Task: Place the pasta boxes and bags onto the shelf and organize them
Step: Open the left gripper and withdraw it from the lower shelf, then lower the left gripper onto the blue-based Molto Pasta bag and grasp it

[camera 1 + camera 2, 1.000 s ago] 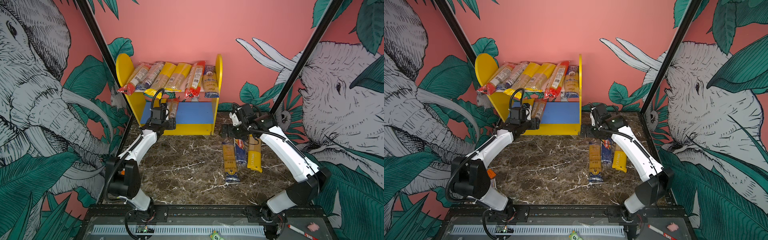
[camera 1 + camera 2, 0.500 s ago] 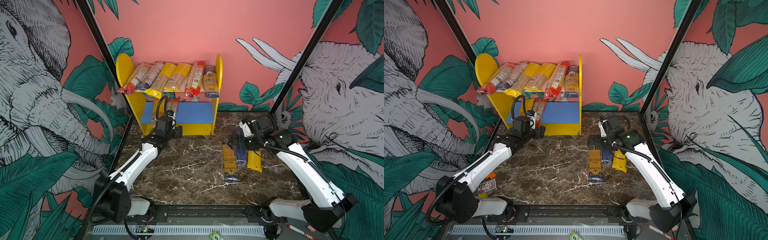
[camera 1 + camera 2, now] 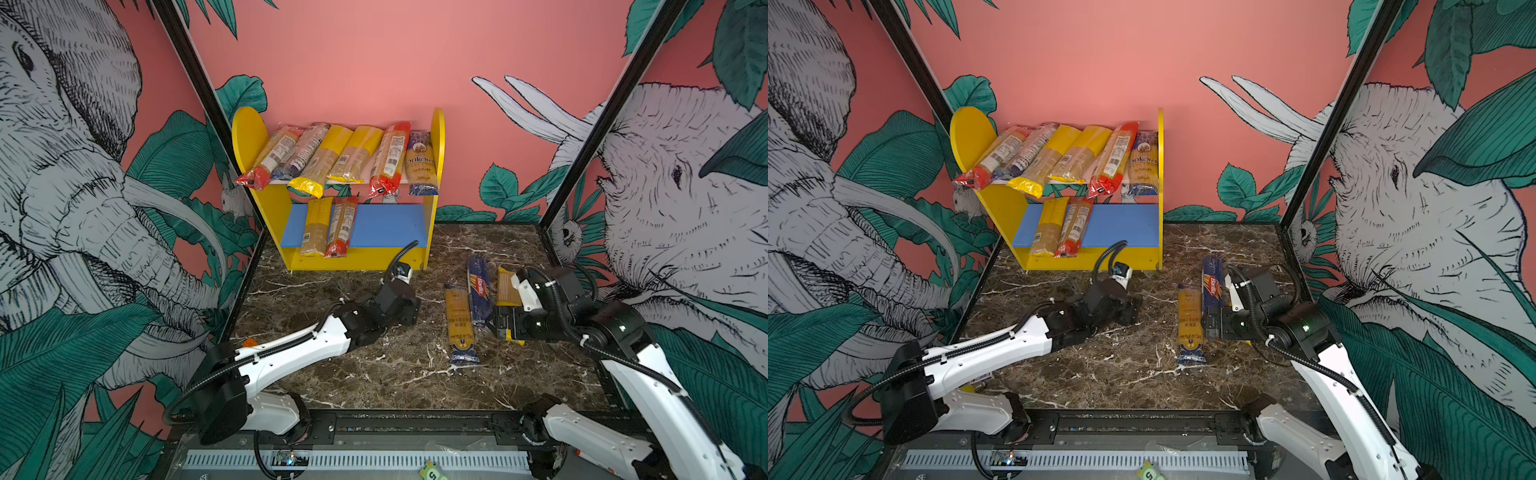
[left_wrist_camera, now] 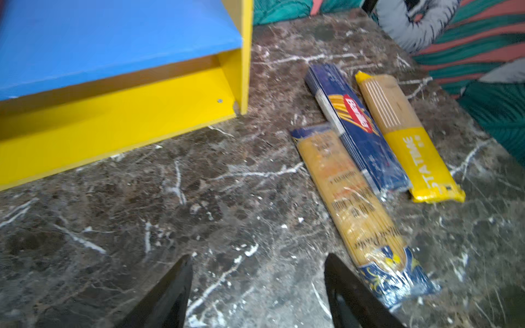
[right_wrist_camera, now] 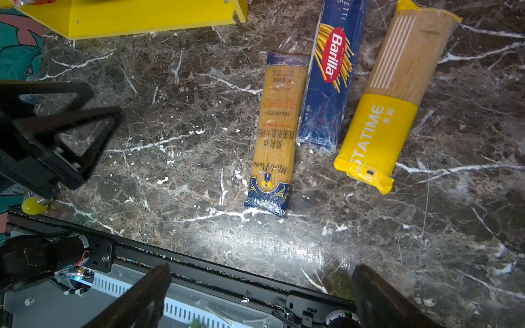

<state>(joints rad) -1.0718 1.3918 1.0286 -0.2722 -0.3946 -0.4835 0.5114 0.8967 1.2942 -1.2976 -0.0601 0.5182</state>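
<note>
Barilla box (image 5: 331, 85) lies near the open, empty right hand (image 5: 262, 268); open left hand (image 4: 257, 257) is well apart.

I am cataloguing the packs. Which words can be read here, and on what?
"Barilla": dark blue box.
"STATIME", start out of sight: yellow-ended bag.
"SPAGHETTI": blue-ended bag; also "Moli Pasta" and Chinese characters.
"ankara": rightmost bag atop the shelf.
White labels on other shelved bags: too small.

eight packs (image 3: 390, 158) on the shelf (image 3: 438, 137) at the back, three side by side on the table (image 3: 386, 374)
</note>
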